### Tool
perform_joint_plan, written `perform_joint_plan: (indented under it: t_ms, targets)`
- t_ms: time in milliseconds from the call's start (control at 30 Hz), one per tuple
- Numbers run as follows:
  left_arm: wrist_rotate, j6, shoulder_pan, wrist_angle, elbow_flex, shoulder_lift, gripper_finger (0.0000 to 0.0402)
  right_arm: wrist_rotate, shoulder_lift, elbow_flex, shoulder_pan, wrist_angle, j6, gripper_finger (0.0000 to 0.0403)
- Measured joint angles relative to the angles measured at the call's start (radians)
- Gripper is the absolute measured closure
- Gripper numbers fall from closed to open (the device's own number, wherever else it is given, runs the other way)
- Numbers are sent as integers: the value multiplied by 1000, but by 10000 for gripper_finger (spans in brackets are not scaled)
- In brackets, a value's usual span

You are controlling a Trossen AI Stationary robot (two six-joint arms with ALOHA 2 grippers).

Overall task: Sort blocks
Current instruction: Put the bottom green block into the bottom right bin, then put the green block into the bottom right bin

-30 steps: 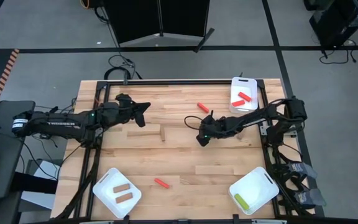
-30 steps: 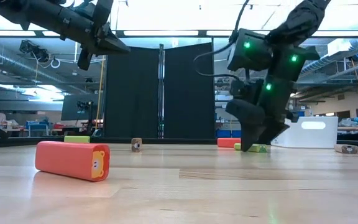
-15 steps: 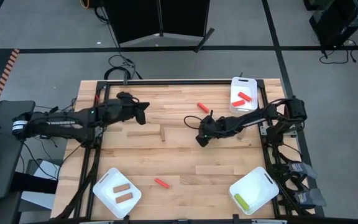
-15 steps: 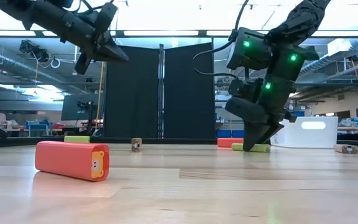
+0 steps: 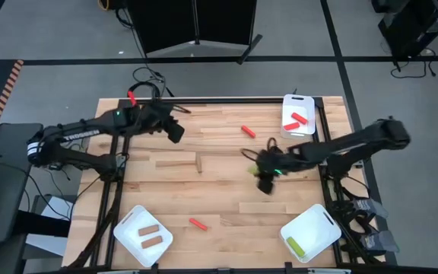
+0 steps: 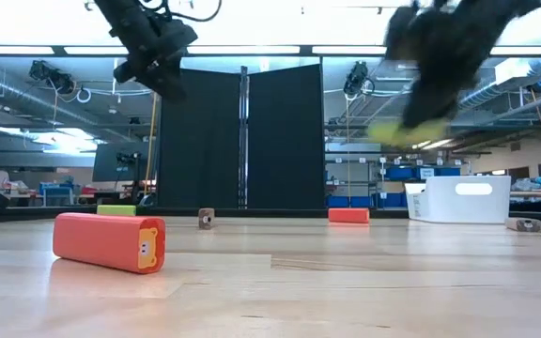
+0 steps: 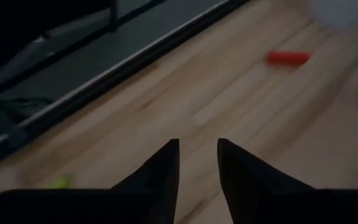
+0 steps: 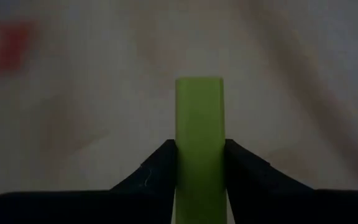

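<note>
Right wrist view shows a yellow-green block pinched between the two dark fingers of the right gripper, the jaws closed tight against its long sides. In the high view that gripper sits over the middle-right of the wooden table, and in the low view the block hangs as a blur well above the tabletop. Other blocks lie scattered: a red block near the table's far edge, another red block toward the near edge, and a brown block near the centre. The far right tray holds two red blocks, the near right tray holds one yellow-green block, and the near left tray holds two brown blocks. The left gripper is raised over the far left part of the table; in the left wrist view its fingers stand slightly apart with nothing between them, and a red block lies on the wood beyond.
</note>
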Motion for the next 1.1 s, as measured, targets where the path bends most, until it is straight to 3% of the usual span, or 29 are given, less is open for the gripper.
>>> perform_joint_plan:
  t_ms: [167,367,533,767,833,1000,1100]
  targets:
    - [-1,55,92,-249,136,65,282,-146,-236,1,236,-221,-2,288]
    - [5,140,208,-394,175,118,282,-168,-390,1,581,-358,371,288]
    - [44,184,287,-504,174,197,281,-160,-344,1,780,-323,627,288]
    - [52,263,339,-517,174,314,259,-152,-148,1,856,-318,836,287]
    - [53,272,345,-515,174,342,249,-175,-88,1,857,-293,853,251]
    - [50,345,349,-483,173,379,224,-215,6,1,857,-256,853,114]
    - [38,417,356,-479,171,395,212,-203,8,4,857,-254,863,66]
